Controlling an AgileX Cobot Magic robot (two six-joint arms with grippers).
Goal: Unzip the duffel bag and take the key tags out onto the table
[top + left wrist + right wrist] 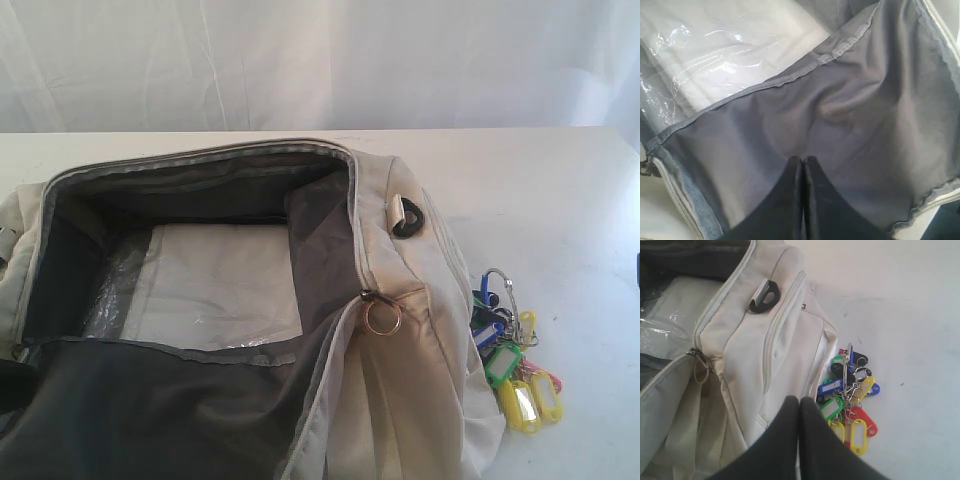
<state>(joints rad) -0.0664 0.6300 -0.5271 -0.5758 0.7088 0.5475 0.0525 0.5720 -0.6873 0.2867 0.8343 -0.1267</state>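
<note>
The left claw [802,162] is seen with both dark fingers nearly shut, most likely on something thin, above the dark grey lining [840,115] of the large cream-beige fabric duffel bag [410,380]. The right claw [799,402] is closed and empty, over the bag's end. The bag lies unzipped on the white scuffed surface [560,200]; a metal ring pull [381,317] hangs at the zip. The bunch of coloured plastic key tags [512,350] rests on the surface just beside the bag. No writing is legible.
</note>
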